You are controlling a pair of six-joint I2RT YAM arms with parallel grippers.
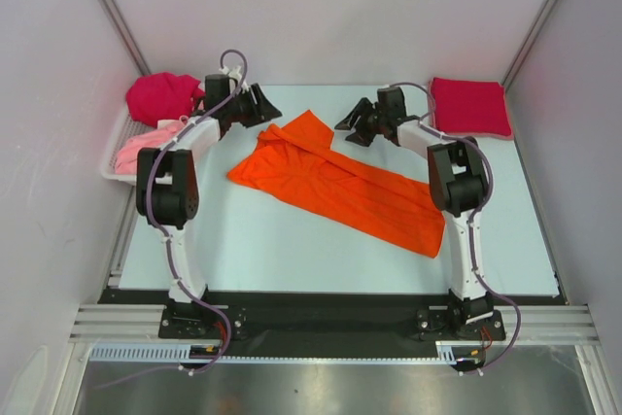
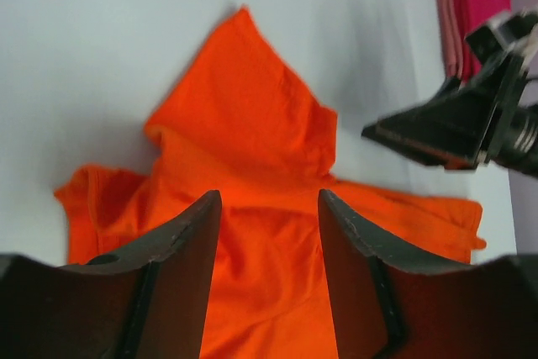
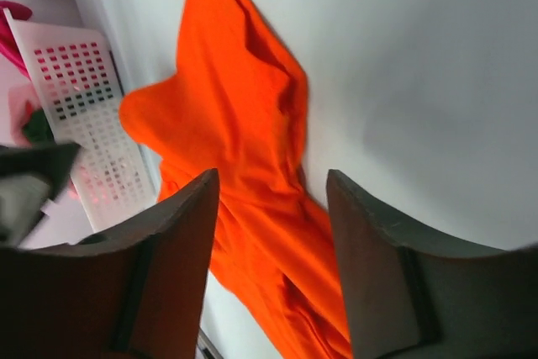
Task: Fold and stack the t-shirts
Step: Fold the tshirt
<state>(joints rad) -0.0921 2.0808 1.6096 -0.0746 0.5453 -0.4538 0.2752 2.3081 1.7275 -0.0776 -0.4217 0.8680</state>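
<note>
An orange t-shirt (image 1: 335,182) lies partly folded in a long diagonal strip on the table, from upper left to lower right. It also shows in the left wrist view (image 2: 252,174) and the right wrist view (image 3: 244,149). My left gripper (image 1: 264,106) hovers open and empty above the shirt's upper left end. My right gripper (image 1: 355,123) hovers open and empty above the shirt's upper edge; it shows in the left wrist view (image 2: 445,128). A folded crimson t-shirt (image 1: 469,106) lies at the back right corner.
A white perforated basket (image 1: 119,157) stands at the left edge, holding a crumpled magenta shirt (image 1: 160,96) and a pink shirt (image 1: 141,151). The basket also shows in the right wrist view (image 3: 88,115). White walls enclose the table.
</note>
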